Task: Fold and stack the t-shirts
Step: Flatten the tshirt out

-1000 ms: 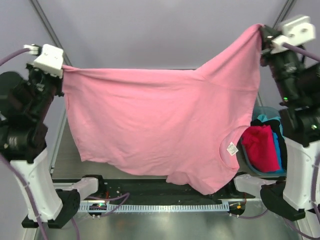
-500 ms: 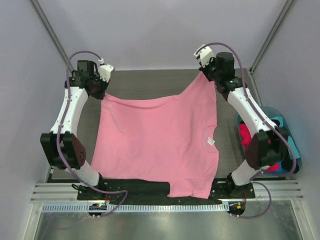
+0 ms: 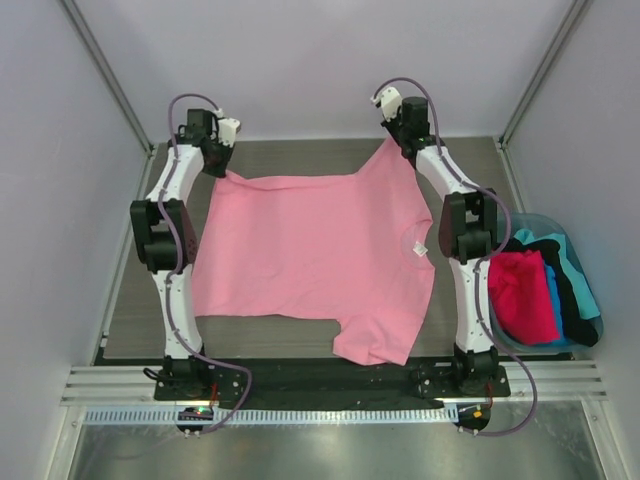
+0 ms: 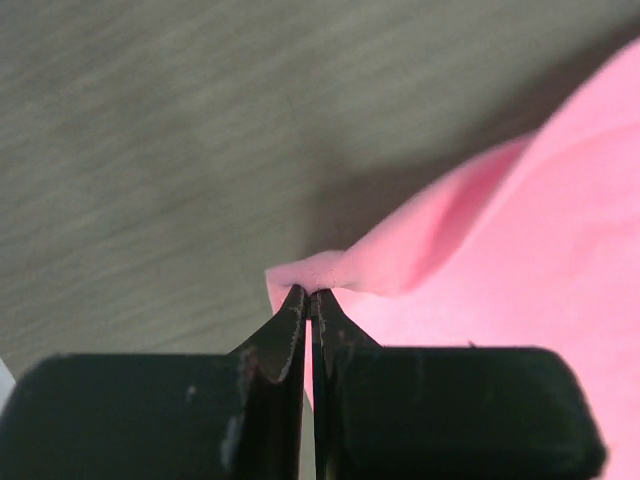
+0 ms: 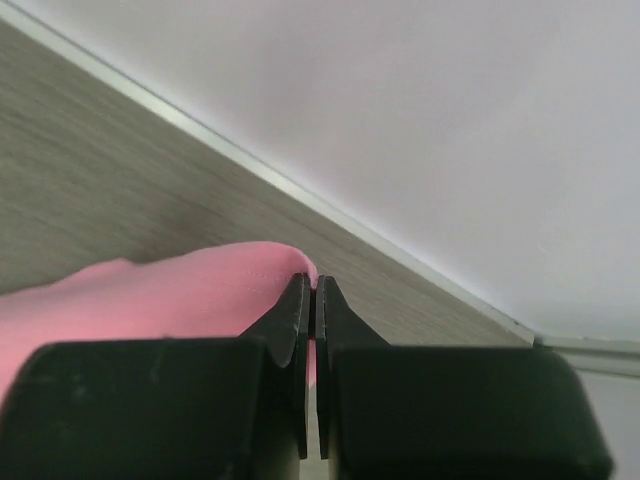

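Note:
A light pink t-shirt [image 3: 310, 255] with a small white neck tag [image 3: 419, 250] is spread out with its near part on the table and its far edge held up, its neck toward the right. My left gripper [image 3: 224, 170] is shut on its far left corner; the left wrist view shows the pink cloth [image 4: 480, 250] pinched between the jaws [image 4: 312, 295]. My right gripper [image 3: 392, 140] is shut on its far right corner, also seen in the right wrist view [image 5: 312, 283] with pink cloth [image 5: 150, 290] in the jaws. Both arms reach far out over the table. Hot pink [image 3: 520, 295], black and teal shirts lie in the tub.
A light-blue plastic tub [image 3: 590, 330] with shirts stands at the right edge of the table. Grey walls close the far side and both sides. The table's wood-grain top [image 3: 300, 155] shows beyond the shirt.
Both arms have carried the shirt from hanging high near the camera, away and down, and now its near part lies on the table, its far edge still held up at two corners.

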Controlling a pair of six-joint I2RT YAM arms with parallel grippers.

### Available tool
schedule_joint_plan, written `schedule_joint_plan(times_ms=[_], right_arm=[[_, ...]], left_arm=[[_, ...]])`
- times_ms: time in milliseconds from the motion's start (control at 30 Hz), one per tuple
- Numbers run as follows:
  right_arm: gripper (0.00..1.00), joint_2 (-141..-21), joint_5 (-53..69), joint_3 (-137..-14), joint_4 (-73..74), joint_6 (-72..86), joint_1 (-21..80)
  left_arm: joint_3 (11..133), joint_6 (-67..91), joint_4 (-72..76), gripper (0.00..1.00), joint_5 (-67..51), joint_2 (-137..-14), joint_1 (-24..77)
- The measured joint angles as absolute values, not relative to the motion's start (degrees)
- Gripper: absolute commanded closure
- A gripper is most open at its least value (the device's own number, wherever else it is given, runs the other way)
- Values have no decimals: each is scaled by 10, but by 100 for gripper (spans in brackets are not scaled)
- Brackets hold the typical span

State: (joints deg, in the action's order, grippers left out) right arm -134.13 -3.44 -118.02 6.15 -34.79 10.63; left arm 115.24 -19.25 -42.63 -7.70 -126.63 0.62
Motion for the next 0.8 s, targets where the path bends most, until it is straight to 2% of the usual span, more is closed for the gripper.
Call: schedule_joint_plan(times_ms=[167,267,800], right_arm=[[99,-1446,-48,-1314,51,-348,105],[99,-1494,-49,-1374,34,-348,106],[99,-1506,-48,-1386,-7,-337,108]], left_arm=[[1247,-168,-399,100,-54,-1346,6],[1262,-163,-383,100,-39,-1362,6],[1274,-152,-362,100,-3,-1363,6]])
